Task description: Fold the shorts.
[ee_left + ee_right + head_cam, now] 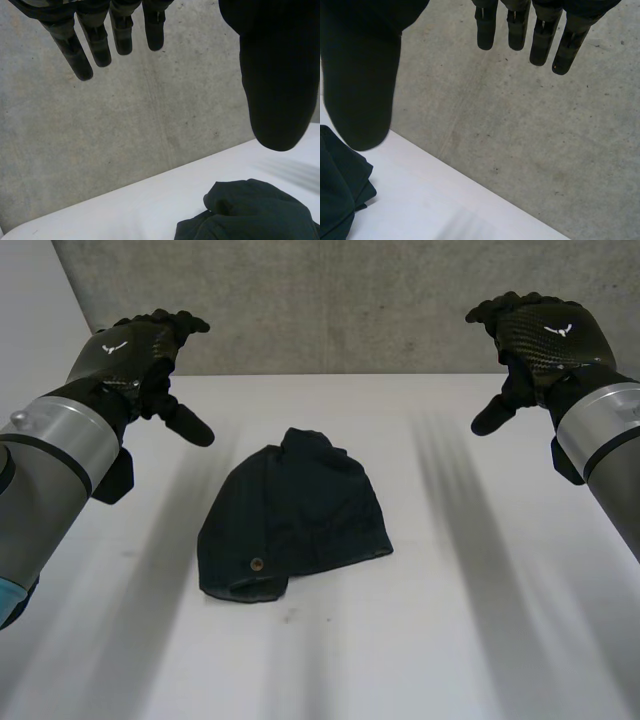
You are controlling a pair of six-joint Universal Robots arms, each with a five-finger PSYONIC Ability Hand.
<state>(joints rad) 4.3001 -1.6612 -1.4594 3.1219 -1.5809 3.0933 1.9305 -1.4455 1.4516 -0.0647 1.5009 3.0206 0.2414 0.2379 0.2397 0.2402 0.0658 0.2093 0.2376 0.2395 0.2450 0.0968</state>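
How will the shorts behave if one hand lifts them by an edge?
Probably floppy: the shorts lie in a rumpled, overlapping heap, so the layers would likely unfold and hang. Pushed, they would probably bunch up rather than slide whole across the table. The button seems to sit on a thicker band, which may give a firmer hold.

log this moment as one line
left hand: open, above table | right hand: open, above table | shorts: bunched on table, button showing | contact: none
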